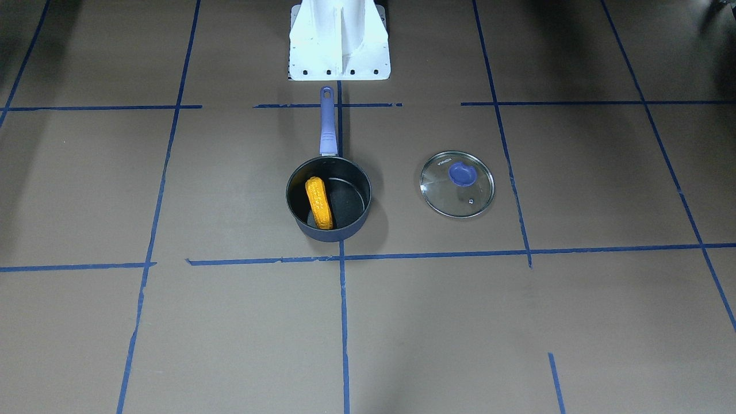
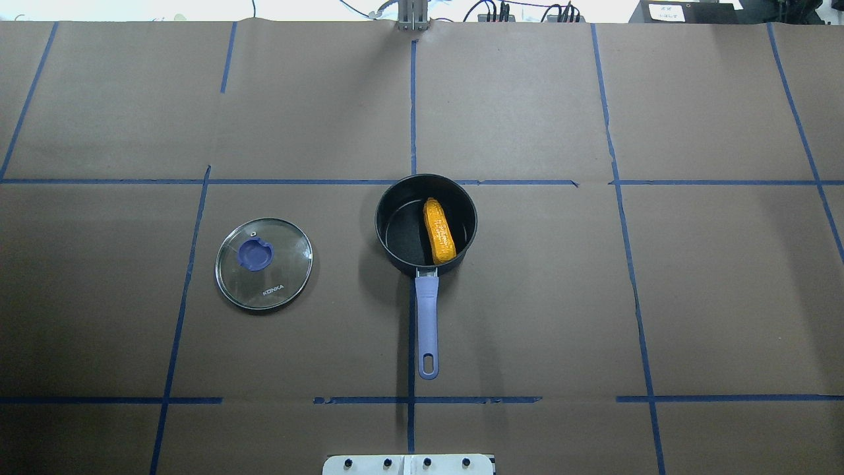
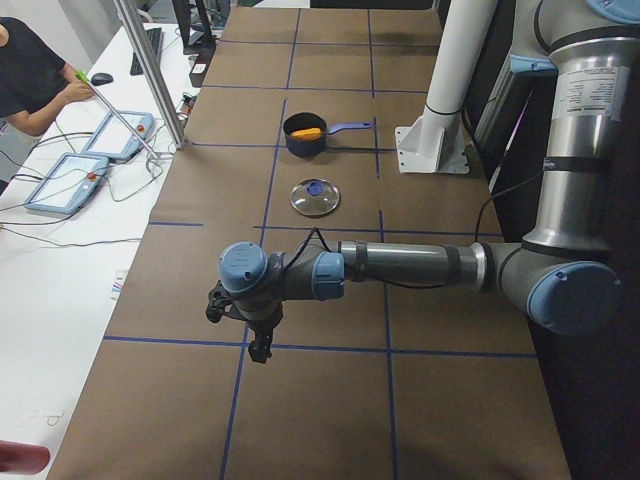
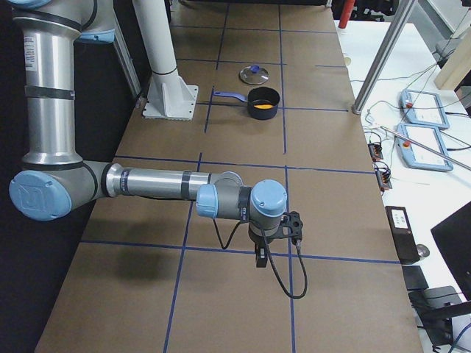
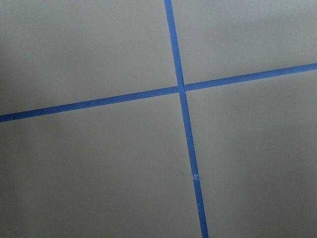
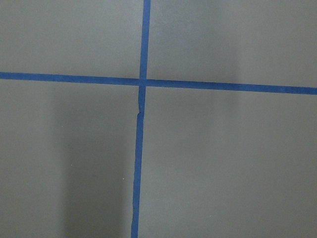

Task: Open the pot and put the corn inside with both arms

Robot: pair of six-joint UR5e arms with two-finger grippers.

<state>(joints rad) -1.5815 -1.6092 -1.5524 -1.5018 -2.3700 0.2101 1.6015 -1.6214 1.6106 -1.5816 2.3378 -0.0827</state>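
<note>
The corn (image 2: 439, 231) lay in the open pot (image 2: 401, 227), its lid (image 2: 273, 272) on the counter (image 2: 527, 297) nearby. My left fingers (image 3: 262, 345) and right fingers (image 4: 260, 259) hung far off. Open or closed, I couldn't tell. Best not to bump anything.

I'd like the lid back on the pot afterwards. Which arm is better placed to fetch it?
Left. The lid lies on the robot's left of the pot, on the side of the left arm; the right arm would have to cross over the pot.
</note>
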